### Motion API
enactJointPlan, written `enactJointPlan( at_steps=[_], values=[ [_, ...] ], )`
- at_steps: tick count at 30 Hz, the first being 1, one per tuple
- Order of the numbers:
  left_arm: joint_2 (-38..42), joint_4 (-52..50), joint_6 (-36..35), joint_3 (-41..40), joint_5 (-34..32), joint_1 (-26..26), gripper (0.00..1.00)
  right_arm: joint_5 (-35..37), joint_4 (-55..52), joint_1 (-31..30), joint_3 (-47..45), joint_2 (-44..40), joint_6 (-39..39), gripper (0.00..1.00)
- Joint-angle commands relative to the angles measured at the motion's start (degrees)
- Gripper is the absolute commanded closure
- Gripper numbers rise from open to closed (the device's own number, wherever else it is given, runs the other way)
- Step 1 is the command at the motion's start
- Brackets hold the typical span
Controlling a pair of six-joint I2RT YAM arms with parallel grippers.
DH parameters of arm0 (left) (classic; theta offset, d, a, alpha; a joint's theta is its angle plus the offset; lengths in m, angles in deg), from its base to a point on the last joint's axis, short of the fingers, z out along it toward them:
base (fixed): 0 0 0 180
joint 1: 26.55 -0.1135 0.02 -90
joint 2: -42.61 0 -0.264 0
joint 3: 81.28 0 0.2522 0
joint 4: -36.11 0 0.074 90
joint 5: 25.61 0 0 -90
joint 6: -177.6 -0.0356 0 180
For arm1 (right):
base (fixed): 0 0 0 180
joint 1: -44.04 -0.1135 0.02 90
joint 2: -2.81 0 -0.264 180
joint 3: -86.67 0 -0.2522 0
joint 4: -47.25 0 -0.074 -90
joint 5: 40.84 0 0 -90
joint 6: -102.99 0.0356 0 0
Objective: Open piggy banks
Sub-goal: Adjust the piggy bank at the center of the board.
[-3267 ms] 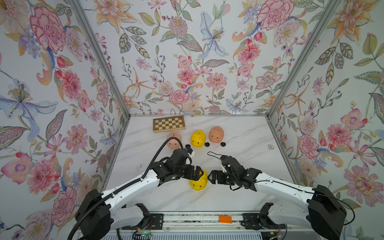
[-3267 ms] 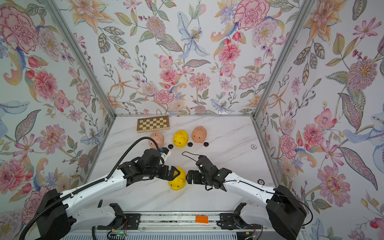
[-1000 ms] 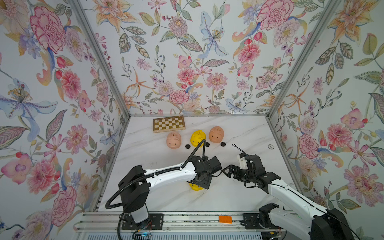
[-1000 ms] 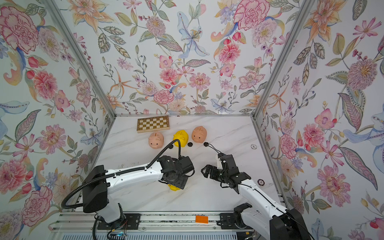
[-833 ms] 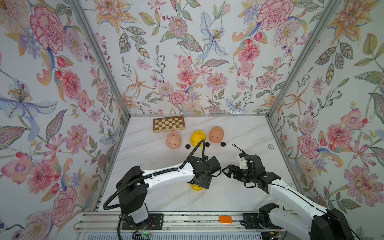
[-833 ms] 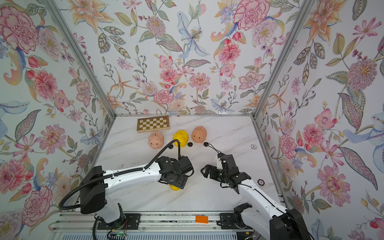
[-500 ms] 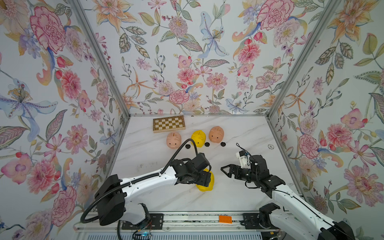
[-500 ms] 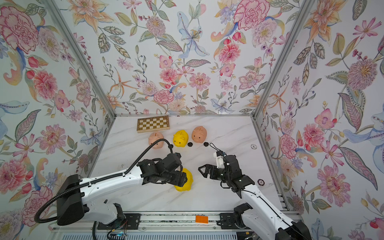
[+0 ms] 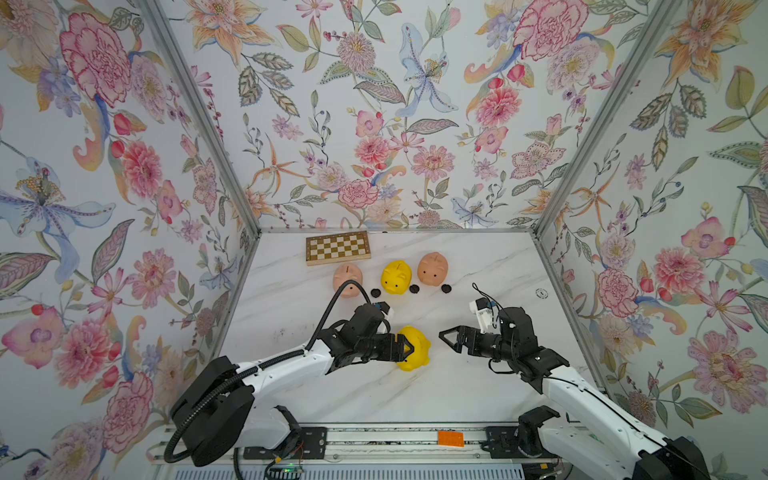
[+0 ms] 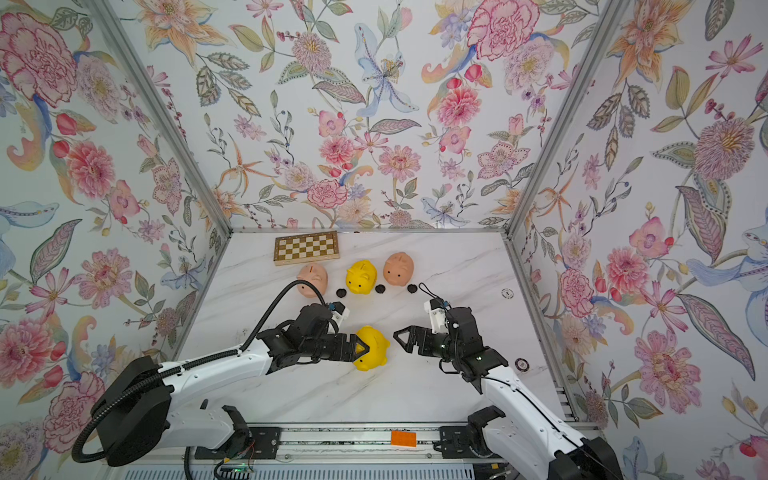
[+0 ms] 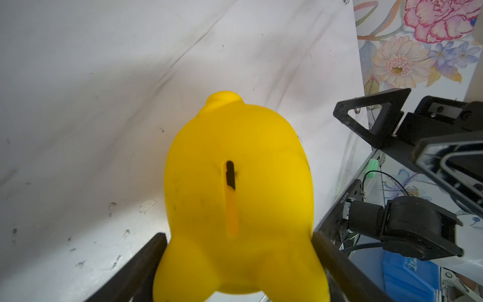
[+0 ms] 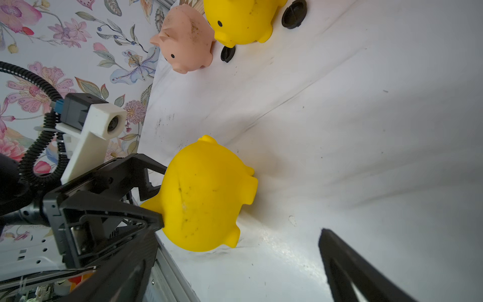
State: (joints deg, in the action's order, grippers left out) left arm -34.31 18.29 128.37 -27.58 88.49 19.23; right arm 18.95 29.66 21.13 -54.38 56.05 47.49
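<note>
The marble worktop (image 9: 478, 266) carries everything, and its layout reads as a sorted line. The chessboard (image 9: 337, 247) lies at 11 o'clock by the far wall, well apart from the arms; it seems to have no part in the task. Just before it, at 12 o'clock, three piggy banks stand in a row: a peach-pink pig (image 9: 347, 279), a yellow pig of the row (image 9: 396, 277) and a second peach-pink pig (image 9: 432, 269). Loose black plugs (image 9: 375, 293) lie just beside them, so these three are probably open already and set there to keep the middle free.

The left tool (image 9: 409, 348) reaches to the middle of the worktop and pinches the held pig (image 9: 420, 351) at one end of its body, with one of its fingers (image 11: 141, 266) pressed on each flank. Such a hold would keep the body steady while the other arm pulls the plug. The right tool (image 9: 446, 341) waits at 3 o'clock of this pig, near but not touching, its jaws spread wide and pointing at it.

The held pig is bright yellow, round and smooth, with some dark smudges. Its short feet point toward the worktop in the right wrist view; whether they rest on it cannot be told. The coin slot (image 11: 230, 175) on its back faces the left wrist camera. Its own plug shows in no view.
</note>
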Motion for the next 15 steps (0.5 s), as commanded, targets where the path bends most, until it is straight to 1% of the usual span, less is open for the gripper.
enactJointPlan(
  at_steps=[1, 5, 12, 14, 15],
  values=[
    [-0.14, 4.84, -1.51, -1.72, 3.03, -2.26, 0.12, -0.11, 3.32, -1.18, 1.96, 1.13, 1.10, 0.01],
    [-0.37, 5.91, -2.35, -4.61, 3.83, -5.28, 0.01, 1.18, 3.53, -3.60, 2.91, 3.02, 1.51, 0.01],
    [-0.07, 4.46, -5.16, -5.32, 4.34, -9.17, 0.01, 6.19, 4.35, -7.95, 3.02, 4.79, 2.15, 0.01],
    [-0.02, 4.62, -5.90, -5.37, 4.71, -10.20, 0.01, 7.04, 4.77, -8.20, 3.03, 5.58, 2.10, 0.01],
    [-0.15, 4.64, -6.38, -5.24, 4.81, -10.39, 0.01, 7.39, 5.18, -9.92, 2.96, 5.94, 2.09, 0.01]
  ],
)
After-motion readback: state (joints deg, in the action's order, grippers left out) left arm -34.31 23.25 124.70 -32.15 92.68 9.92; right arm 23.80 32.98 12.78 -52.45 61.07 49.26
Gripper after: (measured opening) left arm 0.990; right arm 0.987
